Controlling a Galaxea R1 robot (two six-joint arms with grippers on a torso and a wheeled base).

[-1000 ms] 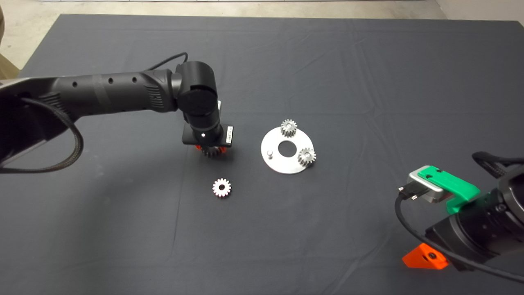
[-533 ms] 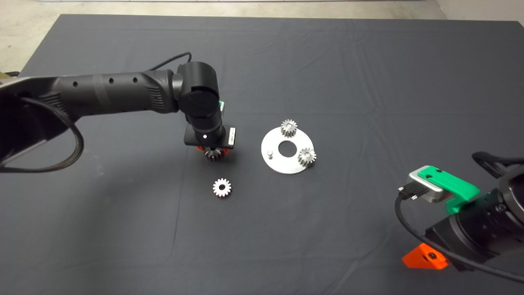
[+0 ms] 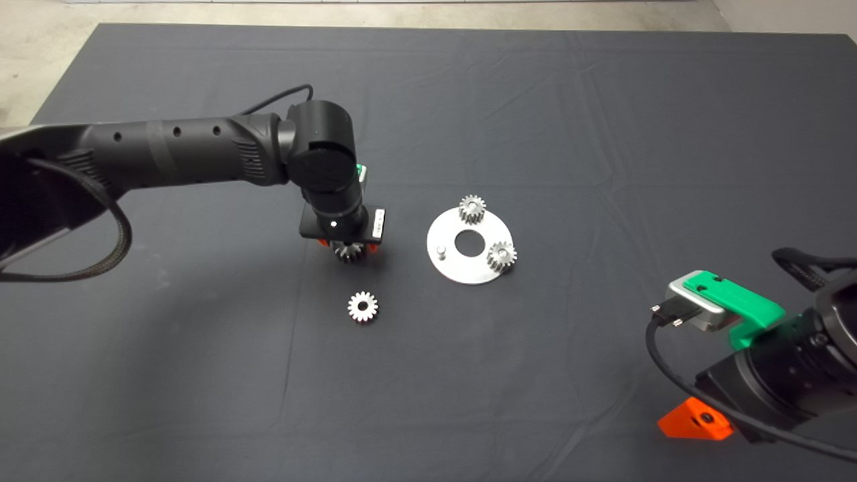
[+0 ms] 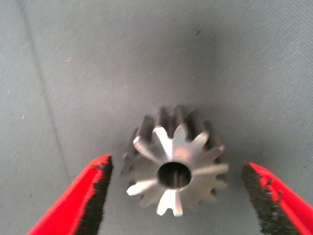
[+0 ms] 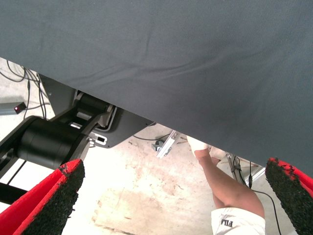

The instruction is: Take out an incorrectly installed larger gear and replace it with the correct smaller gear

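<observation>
The larger gear [image 4: 176, 169], dark shiny steel with long pointed teeth, lies flat on the mat. My left gripper [image 4: 176, 164] stands open around it, with a gap between each pad and the teeth. From above, the left gripper [image 3: 348, 246] points straight down just left of the round metal plate [image 3: 445, 231], and the larger gear [image 3: 349, 254] peeks out below the wrist. The smaller gear [image 3: 363, 306], pale silver, lies loose on the mat nearer the front. My right gripper [image 5: 176, 171] is open and parked at the lower right.
The plate carries two small silver gears [image 3: 473, 209] [image 3: 501, 256] and one bare peg [image 3: 440, 252] beside its centre hole. In the right wrist view the mat's edge, the robot base and a person's leg [image 5: 222, 183] show on the floor beyond.
My left wrist has shifted slightly to the right, and the larger gear shows a little more beneath it. The right arm, plate and smaller gear have not moved.
</observation>
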